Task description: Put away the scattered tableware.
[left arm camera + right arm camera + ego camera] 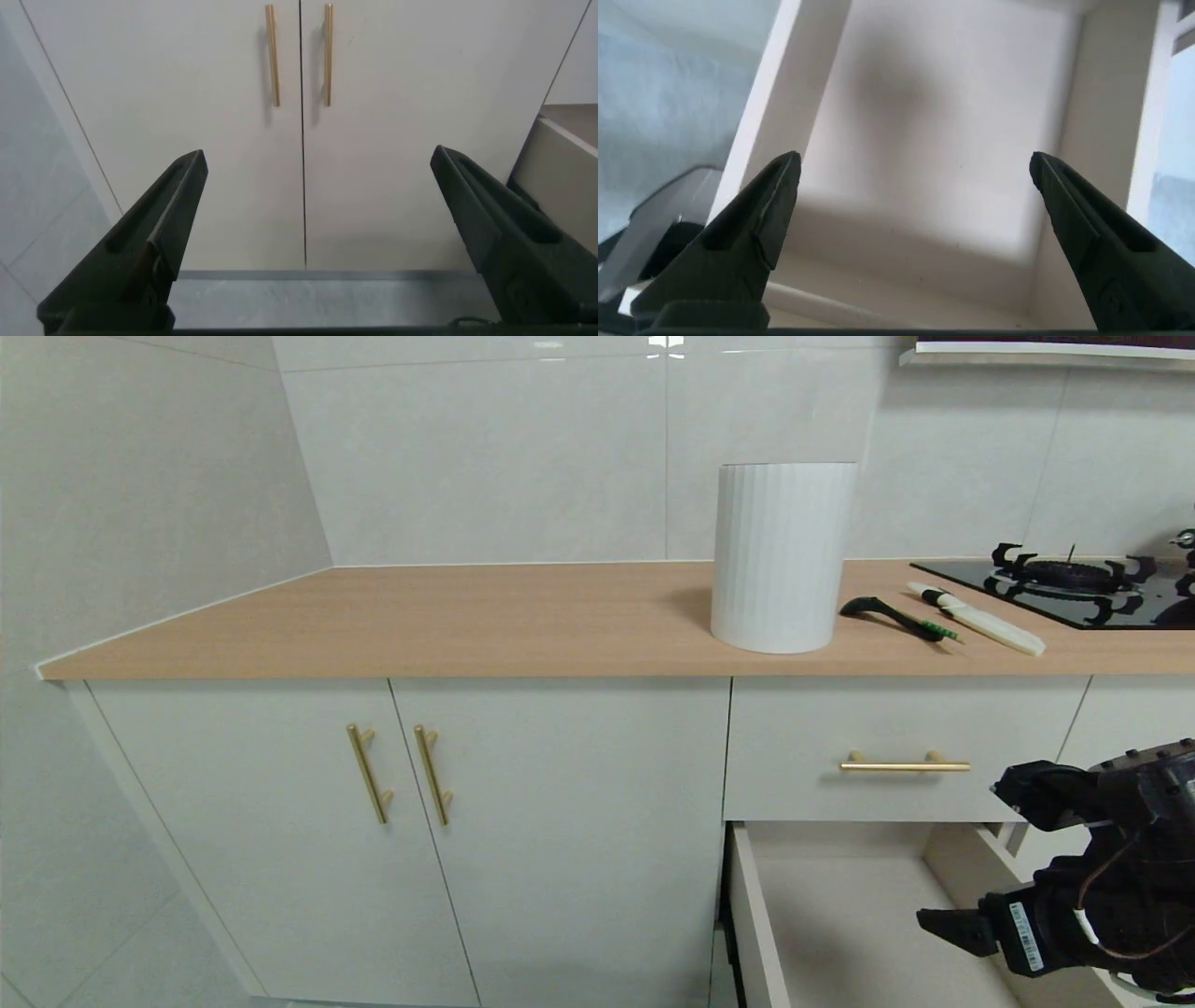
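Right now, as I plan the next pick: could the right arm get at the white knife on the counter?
Probably yes: the right gripper, open, hangs over the open drawer below the knife; nothing stands on the counter before it.

Bright, seemingly overhead light; glossy tiles

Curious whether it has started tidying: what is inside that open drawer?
Inside the open drawer only its bare pale floor and walls show. The right gripper hangs open over it and hides the drawer's right side in the head view.
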